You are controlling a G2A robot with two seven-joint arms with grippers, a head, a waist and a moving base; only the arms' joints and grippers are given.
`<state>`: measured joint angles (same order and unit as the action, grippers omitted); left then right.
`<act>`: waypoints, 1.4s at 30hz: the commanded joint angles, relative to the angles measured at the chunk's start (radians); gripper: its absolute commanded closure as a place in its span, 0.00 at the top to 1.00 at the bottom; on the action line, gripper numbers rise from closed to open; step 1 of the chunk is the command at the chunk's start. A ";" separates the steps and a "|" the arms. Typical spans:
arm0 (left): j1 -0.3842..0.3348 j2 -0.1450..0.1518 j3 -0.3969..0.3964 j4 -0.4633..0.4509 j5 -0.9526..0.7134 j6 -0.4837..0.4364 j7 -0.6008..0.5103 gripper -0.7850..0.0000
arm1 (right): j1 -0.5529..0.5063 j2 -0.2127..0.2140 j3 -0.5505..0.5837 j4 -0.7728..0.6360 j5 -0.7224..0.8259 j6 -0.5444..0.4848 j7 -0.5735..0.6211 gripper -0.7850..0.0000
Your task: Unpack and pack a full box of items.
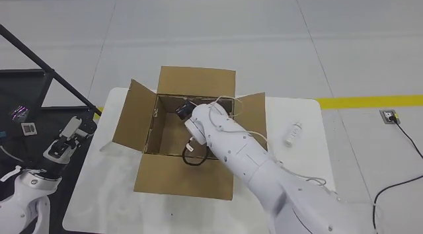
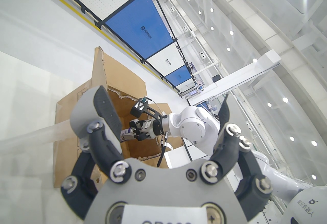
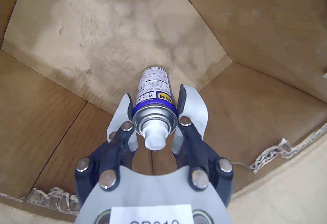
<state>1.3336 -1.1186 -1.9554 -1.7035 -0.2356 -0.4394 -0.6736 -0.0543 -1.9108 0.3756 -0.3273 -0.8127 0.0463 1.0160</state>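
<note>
The right gripper (image 3: pixel 155 94) clamps a spray can (image 3: pixel 156 87) inside the cardboard box (image 3: pixel 76 18). The can's long axis runs along the fingers, with the white nozzle toward the wrist and the base toward the box floor. From above, a small bottle (image 1: pixel 293 133) lies on the table (image 1: pixel 119 188) right of the box, and the left gripper (image 2: pixel 162 98) sits spread wide and empty off the table's left edge.
</note>
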 commanded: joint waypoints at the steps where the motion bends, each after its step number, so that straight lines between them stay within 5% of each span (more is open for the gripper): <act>1: 0.000 0.000 0.000 0.000 0.000 0.000 0.000 1.00 | 0.008 -0.010 0.005 0.023 0.004 -0.010 -0.004 0.43; 31: 0.000 0.000 0.000 0.000 0.000 0.000 0.000 1.00 | 0.101 -0.034 0.097 0.134 0.066 -0.116 -0.055 0.50; 35: 0.000 0.000 0.000 0.000 0.000 0.000 0.000 1.00 | 0.141 -0.023 0.127 0.144 0.098 -0.128 -0.088 0.71; 42: 0.000 0.000 0.000 0.000 0.000 0.000 0.000 1.00 | 0.227 0.016 0.181 0.215 0.152 -0.147 -0.169 0.76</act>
<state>1.3336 -1.1186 -1.9554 -1.7035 -0.2356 -0.4394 -0.6736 0.1597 -1.9017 0.5499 -0.1290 -0.6678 -0.0998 0.8601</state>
